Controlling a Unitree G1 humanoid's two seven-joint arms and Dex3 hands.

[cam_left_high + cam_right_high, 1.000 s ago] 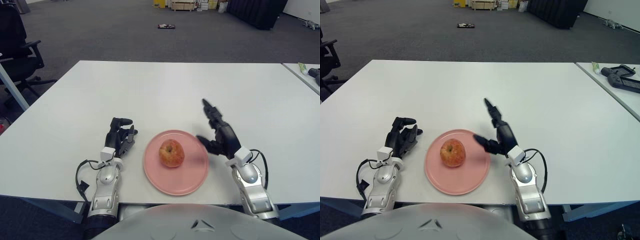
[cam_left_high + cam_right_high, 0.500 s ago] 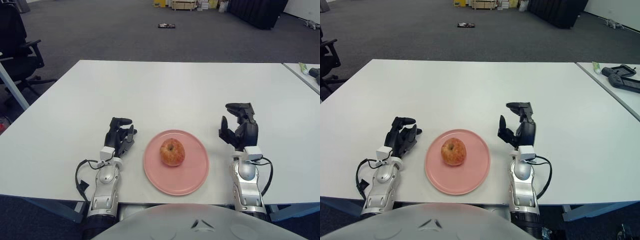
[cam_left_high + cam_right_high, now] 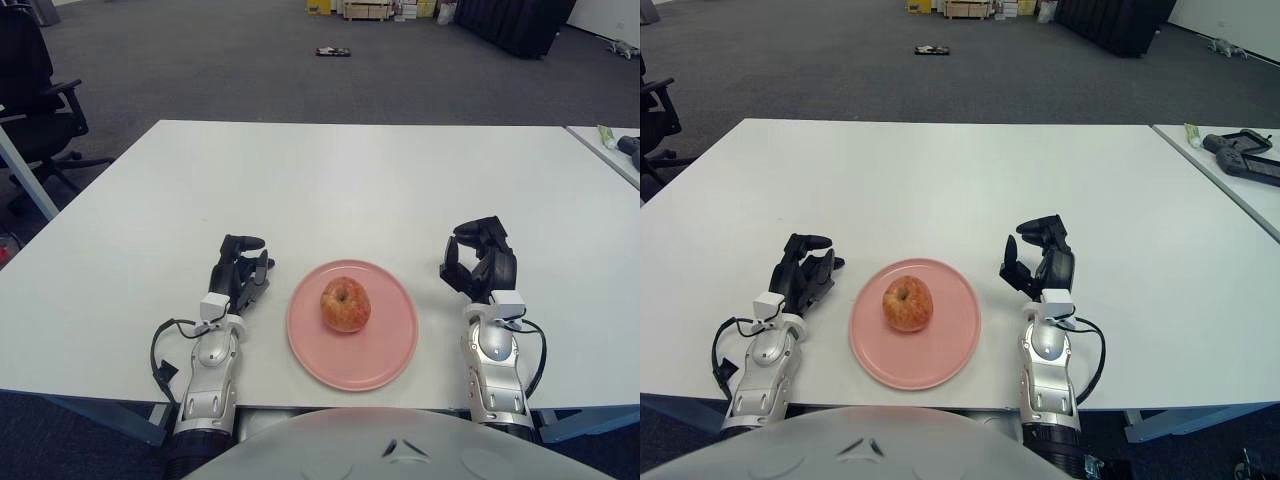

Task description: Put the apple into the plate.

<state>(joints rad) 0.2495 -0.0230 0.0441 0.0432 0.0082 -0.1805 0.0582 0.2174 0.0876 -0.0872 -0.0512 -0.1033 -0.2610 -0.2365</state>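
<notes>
fingers (image 3: 470, 243) of the right hand (image 3: 480, 265) are curled loosely inward and hold nothing; the hand shows just to the right of the plate (image 3: 385, 350), clear of its rim, palm turned toward the plate. fingers of the left hand (image 3: 240, 272) are also drawn in and relaxed, holding nothing; that hand shows just to the left of the plate, idle, with a gap between it and the rim.

apple (image 3: 345, 305): sits on the pink plate, a little left of and behind the plate's middle, stem end facing up. no hand touches it. it appears steady, not leaning against the rim.

plate: near the front edge of the white table (image 3: 350, 180), between the two hands.

progress, as judged from how things lie: the placing step looks complete. apple is inside the plate, fully within the rim, and released. both hands are off the fruit and off the plate.

what is left: nothing of the task itself that i can see. at most, keeping both hands away from the plate so the apple is not nudged. risk is low; the apple is round and could roll if the plate is bumped, but the raised rim should contain it.
</notes>
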